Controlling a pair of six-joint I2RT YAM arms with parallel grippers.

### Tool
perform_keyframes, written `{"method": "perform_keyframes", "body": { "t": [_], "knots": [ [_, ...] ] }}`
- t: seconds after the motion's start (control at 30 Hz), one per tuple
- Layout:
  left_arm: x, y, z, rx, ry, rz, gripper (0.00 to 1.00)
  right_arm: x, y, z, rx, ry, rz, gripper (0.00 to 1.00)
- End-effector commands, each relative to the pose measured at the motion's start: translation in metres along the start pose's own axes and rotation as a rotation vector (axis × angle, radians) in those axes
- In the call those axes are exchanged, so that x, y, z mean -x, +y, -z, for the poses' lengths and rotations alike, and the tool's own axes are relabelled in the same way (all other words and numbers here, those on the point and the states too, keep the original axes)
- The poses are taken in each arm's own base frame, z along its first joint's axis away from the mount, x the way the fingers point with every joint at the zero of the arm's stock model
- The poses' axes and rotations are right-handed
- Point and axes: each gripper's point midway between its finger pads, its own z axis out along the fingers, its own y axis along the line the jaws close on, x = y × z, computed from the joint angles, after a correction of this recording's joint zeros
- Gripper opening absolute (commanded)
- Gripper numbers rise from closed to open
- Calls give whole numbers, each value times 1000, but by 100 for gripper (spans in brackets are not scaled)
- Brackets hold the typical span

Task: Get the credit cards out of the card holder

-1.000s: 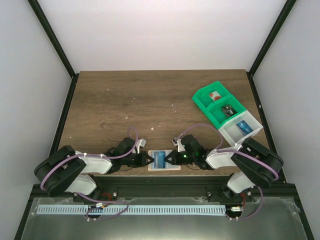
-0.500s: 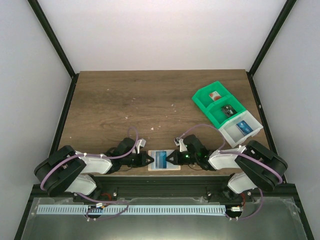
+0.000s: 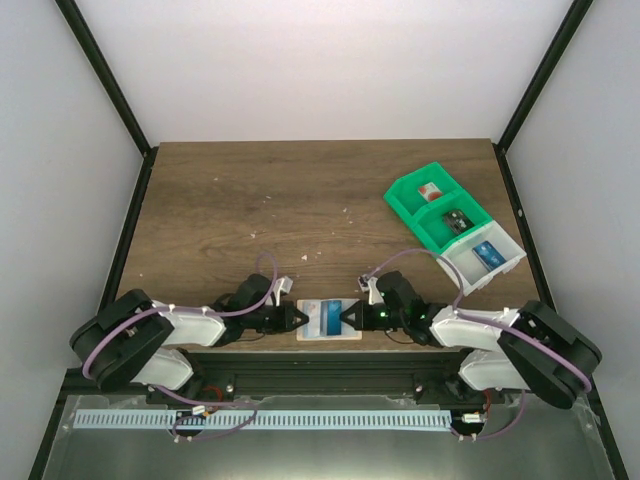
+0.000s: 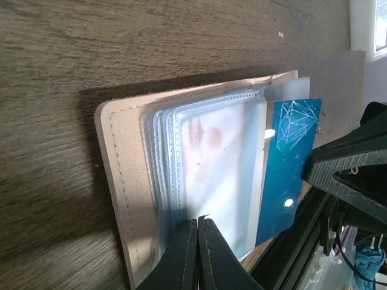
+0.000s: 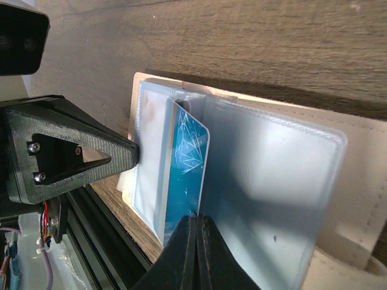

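Observation:
The tan card holder [image 3: 328,338] lies open at the table's near edge, between both grippers. It also shows in the left wrist view [image 4: 118,181] and the right wrist view [image 5: 363,199], with clear pale sleeves inside. A blue credit card [image 3: 331,318] with a white line pattern sticks partly out of a sleeve [image 4: 289,163] [image 5: 187,163]. My left gripper [image 3: 300,320] [image 4: 198,221] is shut on the edge of the clear sleeves. My right gripper [image 3: 346,318] [image 5: 197,219] is shut on the blue card's edge. No dark card is in view.
A green-and-white compartment tray [image 3: 400,200] with small items stands at the right, well behind the grippers. The black frame rail [image 3: 330,372] runs just in front of the holder. Bare wood lies behind and to the left.
My right gripper has drawn back to the right, and more of the blue card shows outside the sleeve. The left gripper has stayed in place on the holder.

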Motion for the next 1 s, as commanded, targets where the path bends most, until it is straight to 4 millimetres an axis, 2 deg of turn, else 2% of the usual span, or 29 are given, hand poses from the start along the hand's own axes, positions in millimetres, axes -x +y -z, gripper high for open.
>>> {"method": "perform_keyframes", "body": {
  "t": [0.0,0.17,0.33,0.47,0.6,0.67,0.8,0.97],
  "knots": [
    [-2,20,-2,90,3,34,4,3,-8,7,-49,-29,14,0],
    [3,13,1,91,-11,24,7,4,-11,12,-72,-43,18,0],
    [6,16,3,122,-20,20,9,8,-14,18,-109,-68,22,0],
    [10,10,7,112,-39,28,21,12,-11,23,-115,-82,41,0],
    [21,-9,13,77,-69,14,40,14,-5,26,-102,-89,62,0],
    [27,-21,18,58,-86,1,45,16,-2,27,-100,-91,69,1],
    [40,-44,27,5,-131,-64,47,21,6,31,-87,-101,71,1],
    [45,-54,35,4,-148,-74,47,32,29,37,-18,-133,129,1]
  ]
}}
